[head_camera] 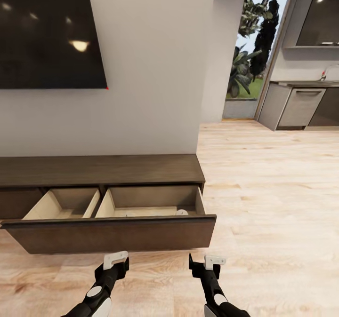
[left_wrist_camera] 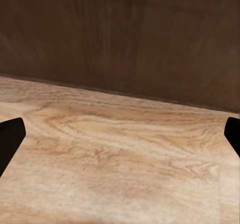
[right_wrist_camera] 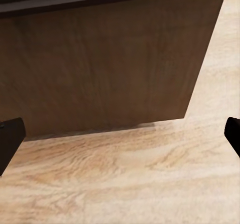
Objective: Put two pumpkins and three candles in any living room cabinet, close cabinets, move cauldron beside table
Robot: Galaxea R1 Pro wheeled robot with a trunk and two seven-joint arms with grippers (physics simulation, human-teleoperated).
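The dark-brown cabinet (head_camera: 101,170) stands against the wall with its wide drawer (head_camera: 113,234) pulled out. The beige inside has two compartments. In the right one the pale top of a candle (head_camera: 181,212) peeks over the drawer front. My left gripper (head_camera: 115,262) and right gripper (head_camera: 205,263) hang low in front of the drawer, both open and holding nothing. The left wrist view has the left gripper (left_wrist_camera: 120,139) over floor, close to the drawer front (left_wrist_camera: 125,39). The right gripper (right_wrist_camera: 120,139) faces the drawer front's right end (right_wrist_camera: 110,64). The pumpkins and cauldron are out of view.
A dark TV (head_camera: 47,35) hangs on the wall above the cabinet. Wood floor (head_camera: 273,190) stretches to the right toward grey kitchen units (head_camera: 301,107) and a glass door (head_camera: 254,53) with plants outside.
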